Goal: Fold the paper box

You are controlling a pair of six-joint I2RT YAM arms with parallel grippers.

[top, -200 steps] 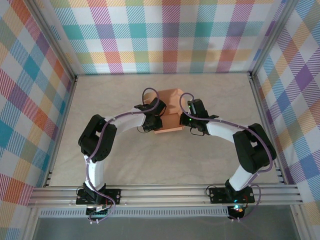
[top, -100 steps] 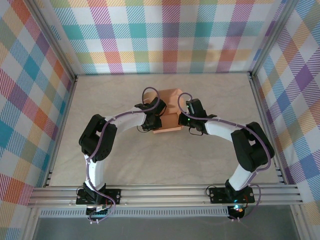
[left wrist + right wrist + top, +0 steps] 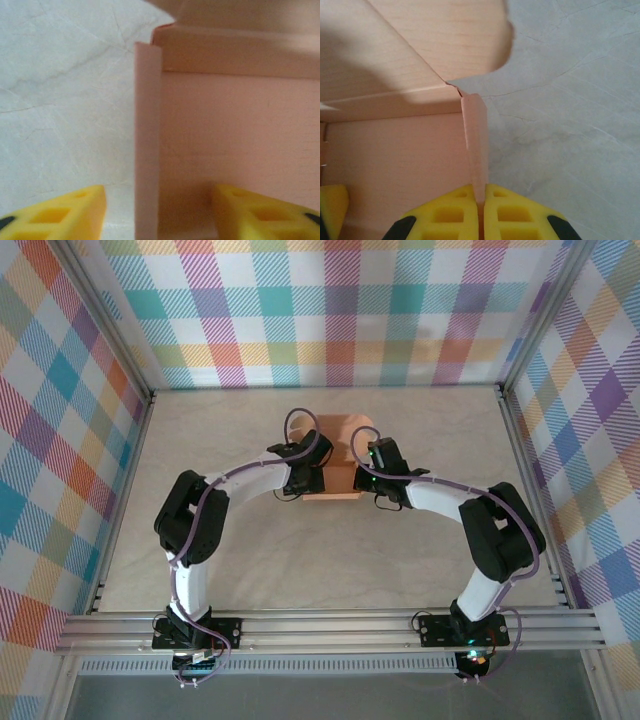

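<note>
risk of collapse: paper box [image 3: 333,445] sits central on the table [image 3: 230,570], walls raised. right gripper [image 3: 481,200] pinches its 3 o'clock wall [image 3: 476,145]; left gripper [image 3: 157,200], spread loose astride the 9 o'clock wall [image 3: 147,125], supports nothing, so that wall could flop outward.

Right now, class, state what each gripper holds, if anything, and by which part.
The right gripper pinches the paper box by one upright side wall. The left gripper stands open astride the opposite wall, holding nothing.
</note>
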